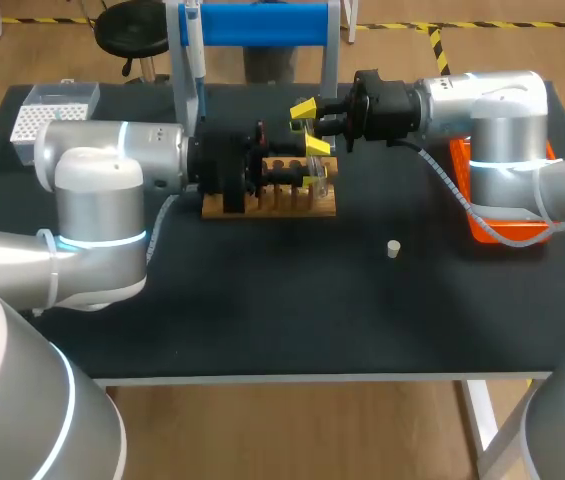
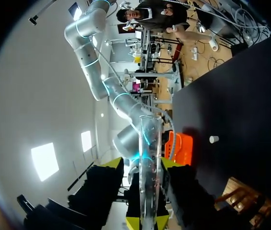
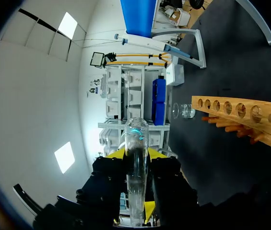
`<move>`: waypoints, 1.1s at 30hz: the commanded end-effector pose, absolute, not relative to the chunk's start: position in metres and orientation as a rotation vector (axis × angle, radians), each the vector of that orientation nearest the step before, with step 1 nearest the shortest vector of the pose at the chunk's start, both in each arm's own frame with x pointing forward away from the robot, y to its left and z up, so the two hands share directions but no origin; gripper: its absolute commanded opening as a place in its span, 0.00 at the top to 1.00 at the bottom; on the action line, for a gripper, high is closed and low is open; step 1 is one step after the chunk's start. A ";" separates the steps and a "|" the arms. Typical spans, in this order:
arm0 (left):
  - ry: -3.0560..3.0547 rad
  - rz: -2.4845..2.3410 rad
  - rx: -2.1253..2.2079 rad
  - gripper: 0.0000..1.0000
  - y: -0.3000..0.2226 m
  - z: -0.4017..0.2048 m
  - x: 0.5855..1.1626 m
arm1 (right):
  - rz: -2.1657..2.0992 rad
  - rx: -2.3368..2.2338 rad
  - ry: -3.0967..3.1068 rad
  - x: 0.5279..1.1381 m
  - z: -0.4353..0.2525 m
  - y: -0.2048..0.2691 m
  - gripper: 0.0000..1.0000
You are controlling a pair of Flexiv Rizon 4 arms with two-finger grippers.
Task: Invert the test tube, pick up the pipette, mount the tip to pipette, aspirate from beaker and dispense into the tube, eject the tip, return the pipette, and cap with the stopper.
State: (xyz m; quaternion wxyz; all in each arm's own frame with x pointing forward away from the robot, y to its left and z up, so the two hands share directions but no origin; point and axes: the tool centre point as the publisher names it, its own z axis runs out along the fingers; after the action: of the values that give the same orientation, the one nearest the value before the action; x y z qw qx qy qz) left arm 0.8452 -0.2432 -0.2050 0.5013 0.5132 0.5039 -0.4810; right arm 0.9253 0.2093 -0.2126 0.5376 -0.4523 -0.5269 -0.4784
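Observation:
A clear test tube (image 1: 320,178) hangs over the right end of the wooden rack (image 1: 267,205). My right gripper (image 1: 312,125) is shut on it; in the right wrist view the tube (image 3: 136,158) runs out from between that gripper's (image 3: 137,211) fingers. My left gripper (image 1: 302,175) comes in from the opposite side. In the left wrist view the tube (image 2: 150,158) lies between its (image 2: 147,223) fingers, which stand a little off the glass, so it is open. A small white stopper (image 1: 393,249) lies on the table, right of the rack. A glass beaker (image 3: 188,111) stands beyond the rack (image 3: 241,112).
A blue-topped pipette stand (image 1: 262,25) with a pipette (image 1: 194,60) hanging on it rises behind the rack. A tip box (image 1: 47,115) sits at the back left. An orange bin (image 1: 492,225) is at the right, under my right arm.

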 end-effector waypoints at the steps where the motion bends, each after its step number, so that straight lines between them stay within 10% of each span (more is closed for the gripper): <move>1: 1.216 -1.159 1.236 0.95 -0.244 -0.206 0.845 | -1.138 -1.079 -1.256 0.925 -0.212 0.209 1.00; 8: 1.217 -1.164 1.236 1.00 -0.243 -0.207 0.844 | -1.138 -1.079 -1.256 0.925 -0.212 0.209 1.00; 9: 1.217 -1.166 1.238 1.00 -0.242 -0.207 0.844 | -1.138 -1.079 -1.256 0.925 -0.212 0.209 0.73; 10: 1.222 -1.165 1.235 1.00 -0.242 -0.207 0.844 | -1.138 -1.079 -1.256 0.925 -0.212 0.209 0.18; 11: 1.222 -1.165 1.235 1.00 -0.242 -0.207 0.844 | -1.138 -1.079 -1.256 0.925 -0.212 0.209 0.00; 33: 1.222 -1.165 1.235 1.00 -0.242 -0.207 0.844 | -1.422 -1.002 -1.642 0.907 -0.203 0.189 0.00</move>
State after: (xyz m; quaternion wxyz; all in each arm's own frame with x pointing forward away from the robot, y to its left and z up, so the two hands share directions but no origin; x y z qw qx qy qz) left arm 0.8439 -0.2416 -0.2067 0.5000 0.5109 0.5061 -0.4826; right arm 0.9225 0.2050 -0.2138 0.5001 -0.4265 -0.5643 -0.4995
